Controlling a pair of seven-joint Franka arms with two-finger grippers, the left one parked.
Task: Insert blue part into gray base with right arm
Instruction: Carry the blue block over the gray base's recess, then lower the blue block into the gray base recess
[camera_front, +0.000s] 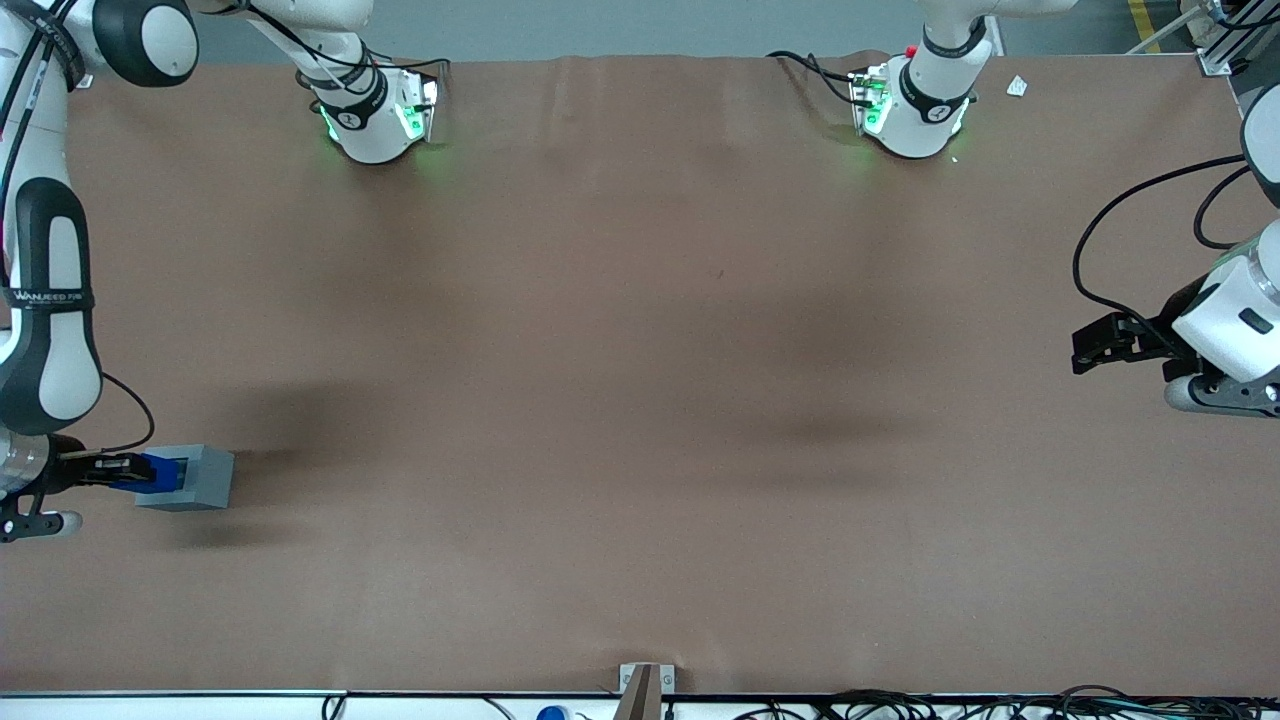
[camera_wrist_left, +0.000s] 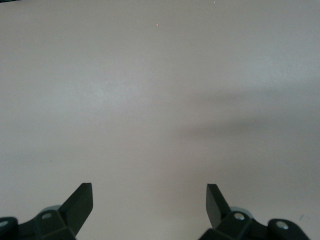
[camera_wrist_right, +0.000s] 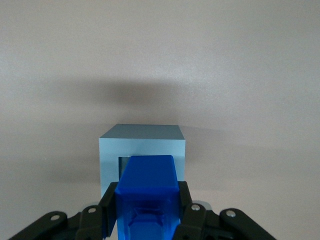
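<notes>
**Blue part clamped in fingers, nose at the gray base's recess**

Right wrist view, nearest first: the gripper (camera_wrist_right: 148, 210) has its fingers (camera_wrist_right: 109, 207) clenched on the two side faces of the blue part (camera_wrist_right: 147, 187). The part sits squarely between them, its free end sticking out past the fingertips. That end overlaps the dark recess of the gray base (camera_wrist_right: 142, 145); whether it is already partly inside I cannot tell.

Handling guess: small rigid plastic, light, smooth-sided, so could slip or twist if it jams on the rim. The flat side faces look like the right hold. Base is light too, probably slides on the bench (camera_front: 640, 400) if pushed off-axis.

Front view: gripper (camera_front: 128, 470), blue part (camera_front: 160, 472) and gray base (camera_front: 195, 480) sit in line at the working arm's end of the bench, base resting on the brown surface.
</notes>
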